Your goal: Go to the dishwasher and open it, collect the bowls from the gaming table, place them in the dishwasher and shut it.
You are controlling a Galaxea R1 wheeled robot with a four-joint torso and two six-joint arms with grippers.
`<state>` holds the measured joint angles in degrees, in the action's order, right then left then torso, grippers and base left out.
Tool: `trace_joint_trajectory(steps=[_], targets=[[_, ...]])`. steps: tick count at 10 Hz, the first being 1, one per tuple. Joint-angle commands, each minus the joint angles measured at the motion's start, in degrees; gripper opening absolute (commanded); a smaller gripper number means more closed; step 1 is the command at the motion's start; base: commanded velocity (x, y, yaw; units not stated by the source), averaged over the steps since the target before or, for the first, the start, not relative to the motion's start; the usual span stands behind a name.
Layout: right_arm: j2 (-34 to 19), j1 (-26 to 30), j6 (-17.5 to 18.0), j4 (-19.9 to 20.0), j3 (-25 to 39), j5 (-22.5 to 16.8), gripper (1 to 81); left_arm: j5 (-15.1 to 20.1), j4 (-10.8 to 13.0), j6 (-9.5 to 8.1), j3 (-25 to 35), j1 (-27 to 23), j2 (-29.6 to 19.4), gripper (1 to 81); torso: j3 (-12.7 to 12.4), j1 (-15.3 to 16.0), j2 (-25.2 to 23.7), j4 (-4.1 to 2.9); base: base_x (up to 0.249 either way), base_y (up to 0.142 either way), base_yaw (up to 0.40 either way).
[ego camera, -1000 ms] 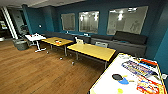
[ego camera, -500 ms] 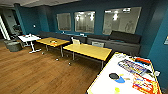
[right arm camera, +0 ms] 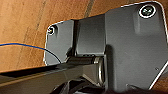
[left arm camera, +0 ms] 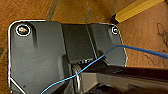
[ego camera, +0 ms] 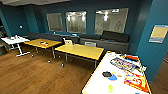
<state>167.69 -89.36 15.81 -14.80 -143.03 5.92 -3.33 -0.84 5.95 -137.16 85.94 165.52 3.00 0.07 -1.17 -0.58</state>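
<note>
Right up close, the gaming table (ego camera: 100, 82) sits at the lower right of the head view, white top with a yellow edge. On it lie colourful game boards (ego camera: 133, 80), a dark dish-like shape (ego camera: 107, 74) that may well be one of the bowls, though it is too blurred to be sure, and a small yellowish object (ego camera: 110, 88) nearer the robot. Both wrist views look down on wooden floor (left arm camera: 140, 32), and I cannot tell whether the fingers on either arm are spread or pressed together. A yellow edge (left arm camera: 135, 10) cuts across a corner of the left wrist view, with a blue cable (left arm camera: 140, 48) looping past.

Further out stand two yellow-topped tables (ego camera: 80, 50), then a small white table (ego camera: 13, 40) off to the left, and a dark sofa (ego camera: 113, 37) under the windows (ego camera: 75, 22) on the teal wall.

No dishwasher anywhere here, so its state is unknown. As I judge it, nothing is being carried and collecting has not started: the table is merely within reach, with loading and closing all left.
</note>
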Motion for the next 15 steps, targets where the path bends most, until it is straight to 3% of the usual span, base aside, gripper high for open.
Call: trace_joint_trajectory(steps=[1,11,15], targets=[[-0.05,2.47,-0.25,-1.02,0.48,-2.76,81.1,3.06,0.23,0.03,0.75,-2.66,-0.36,81.1,0.00,0.00,0.00,0.00,0.000,0.000,-0.249],[0.12,2.47,-0.25,-1.11,-0.04,-2.76,81.1,3.06,-0.21,-0.06,0.75,-2.67,-0.28,81.1,0.00,-0.02,0.00,0.00,0.000,0.000,-0.247],[0.21,2.47,-0.25,-1.03,-0.13,-2.76,81.1,2.98,-0.21,-0.06,0.75,-2.75,-0.28,81.1,0.00,-0.05,0.00,0.00,0.000,-0.032,0.000]])
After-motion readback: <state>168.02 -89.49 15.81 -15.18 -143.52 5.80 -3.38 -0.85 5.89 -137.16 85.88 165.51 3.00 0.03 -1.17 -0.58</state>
